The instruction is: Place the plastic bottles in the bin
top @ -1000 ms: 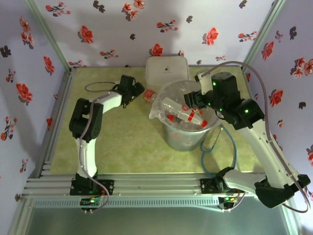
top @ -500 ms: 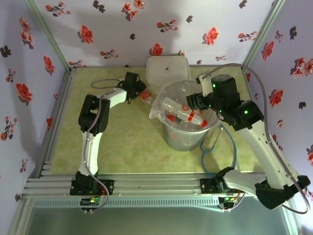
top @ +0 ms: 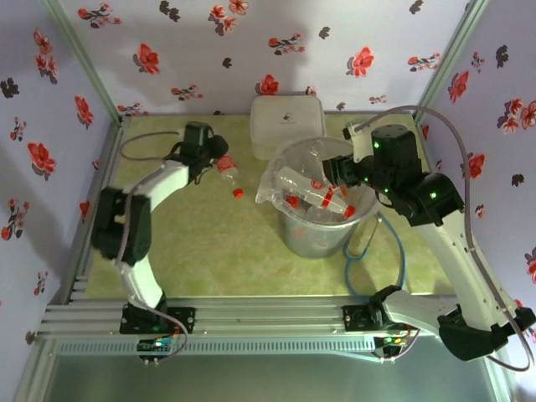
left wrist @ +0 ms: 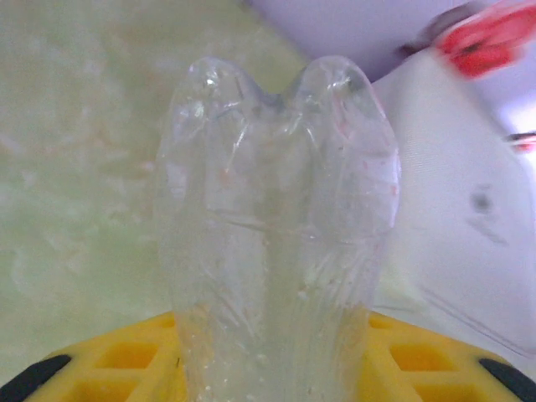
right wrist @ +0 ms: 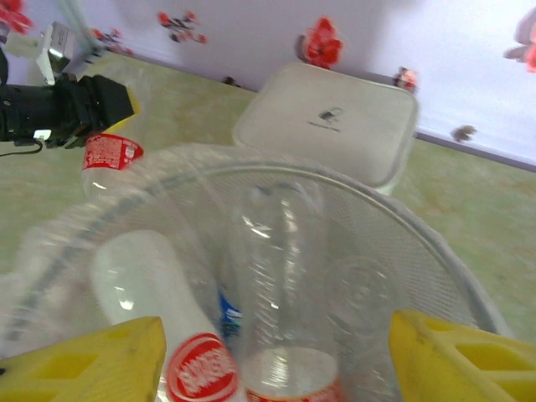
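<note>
Clear plastic bottle (left wrist: 272, 218) hangs clamped in the left claw (top: 218, 159), left of the bin (top: 311, 239).

Nothing is reading clearly. Red labels (right wrist: 199, 368) on the plastic bottles (right wrist: 142, 276) just under the right gripper (right wrist: 272, 368) are showing white lettering, too blurred. The white box (right wrist: 335, 117) beyond it is carrying a small dark mark (right wrist: 328, 115), unreadable.

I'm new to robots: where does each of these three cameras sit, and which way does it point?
Top external: fixed above and behind the arms, looking down on the table; both arms, left gripper and right gripper show.
Left wrist: on the left arm, looking along its yellow fingers at the crushed bottle they grip.
Right wrist: above the bin, looking into it between its open fingers.
Shared: both wrist views catch the white box.
</note>
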Controlling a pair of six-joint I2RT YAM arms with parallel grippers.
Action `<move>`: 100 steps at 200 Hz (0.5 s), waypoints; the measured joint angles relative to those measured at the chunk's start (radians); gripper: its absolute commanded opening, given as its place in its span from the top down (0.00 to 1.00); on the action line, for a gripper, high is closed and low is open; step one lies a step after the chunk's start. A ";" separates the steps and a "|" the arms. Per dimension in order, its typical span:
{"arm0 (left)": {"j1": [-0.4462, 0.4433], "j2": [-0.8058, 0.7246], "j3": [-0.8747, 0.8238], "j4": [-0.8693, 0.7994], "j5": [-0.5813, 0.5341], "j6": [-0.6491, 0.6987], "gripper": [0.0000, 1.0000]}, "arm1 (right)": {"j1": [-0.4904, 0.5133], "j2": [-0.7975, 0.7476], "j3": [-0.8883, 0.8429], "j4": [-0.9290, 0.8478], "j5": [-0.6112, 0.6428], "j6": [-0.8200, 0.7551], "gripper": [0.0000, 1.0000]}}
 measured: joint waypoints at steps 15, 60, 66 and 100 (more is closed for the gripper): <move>0.013 -0.144 -0.061 0.050 0.077 0.082 0.65 | 0.016 0.031 0.023 0.032 -0.079 0.023 0.29; 0.039 -0.433 -0.234 0.173 0.391 0.356 0.63 | 0.050 0.190 0.120 0.139 -0.317 0.122 0.24; 0.039 -0.457 -0.260 0.190 0.425 0.386 0.63 | 0.056 0.214 0.137 0.150 -0.337 0.137 0.20; 0.039 -0.520 -0.380 0.301 0.585 0.497 0.63 | 0.105 0.339 0.230 0.186 -0.391 0.196 0.14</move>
